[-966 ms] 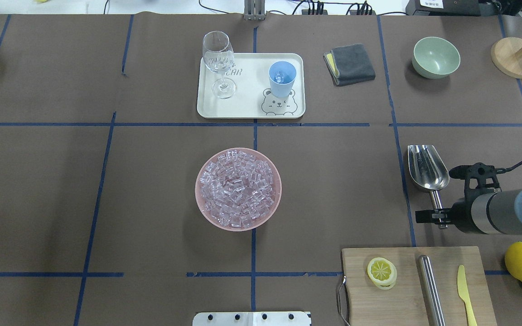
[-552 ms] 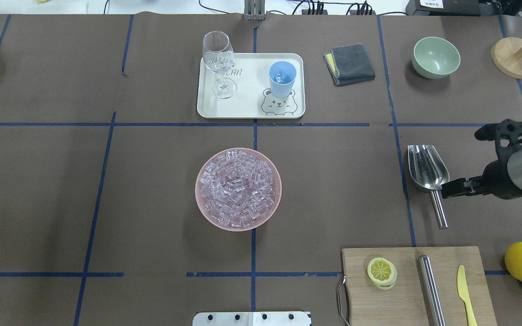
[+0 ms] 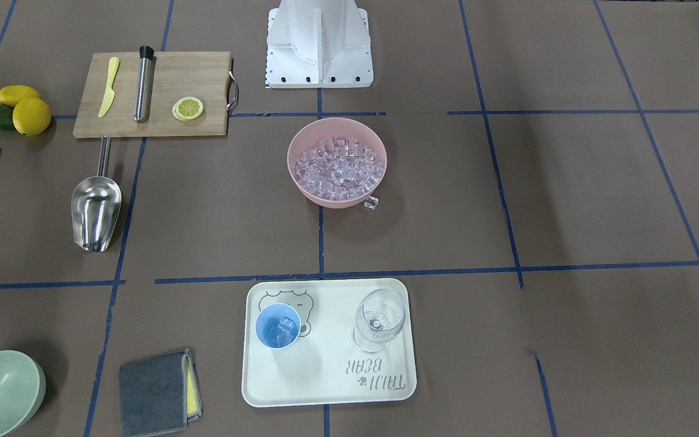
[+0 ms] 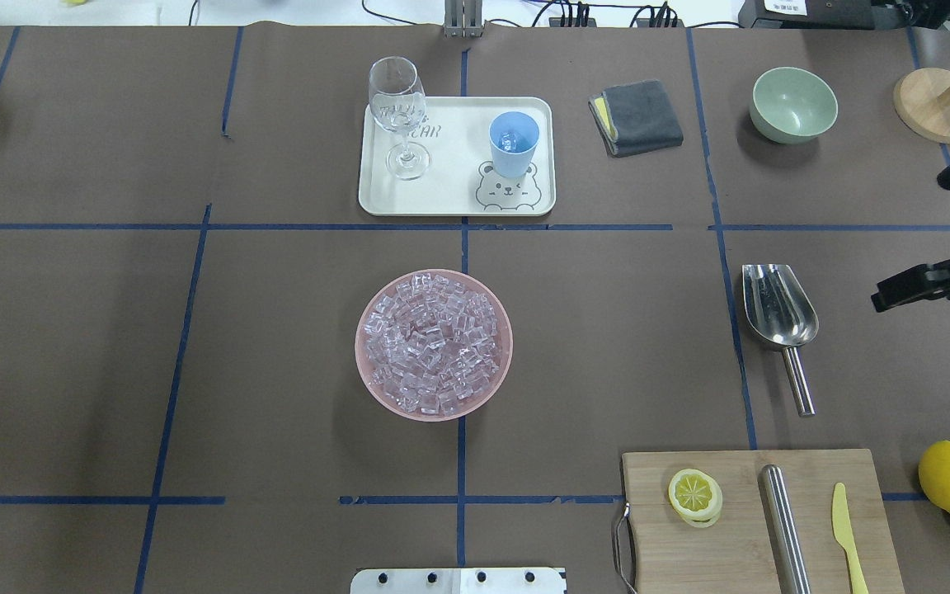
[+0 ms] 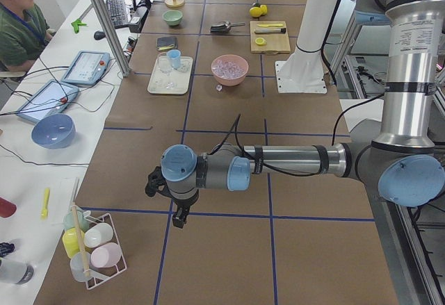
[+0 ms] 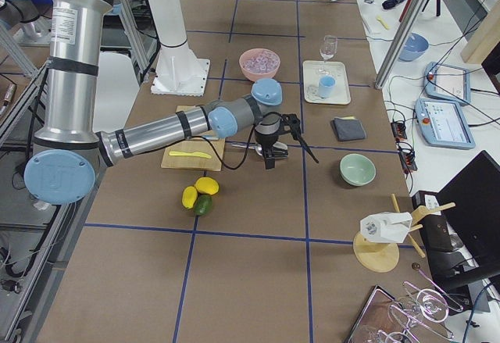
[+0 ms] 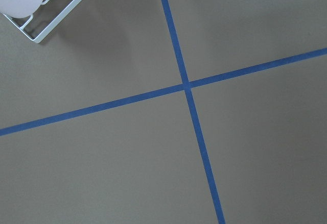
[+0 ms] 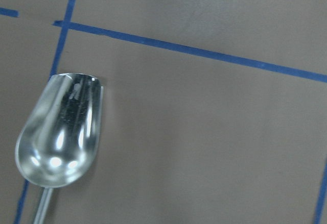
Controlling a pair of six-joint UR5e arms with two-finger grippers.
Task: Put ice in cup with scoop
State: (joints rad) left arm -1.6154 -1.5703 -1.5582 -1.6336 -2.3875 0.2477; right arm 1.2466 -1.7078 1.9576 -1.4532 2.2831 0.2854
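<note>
The scoop [image 4: 778,307] lies empty on the worktop's [image 4: 277,371] right, the far cup [image 4: 514,144] holds some ice [image 4: 509,140], and our right tool [image 4: 887,297], whose opening we cannot tell, hangs right of the scoop, so we would best clamp squarely across its handle [image 4: 798,384].

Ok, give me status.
Right end effector empty, clear of scoop, jaws unclear. Left end effector far off, jaws unclear. Scoop flat on table; ice in cup. One cube loose beside bowl.
</note>
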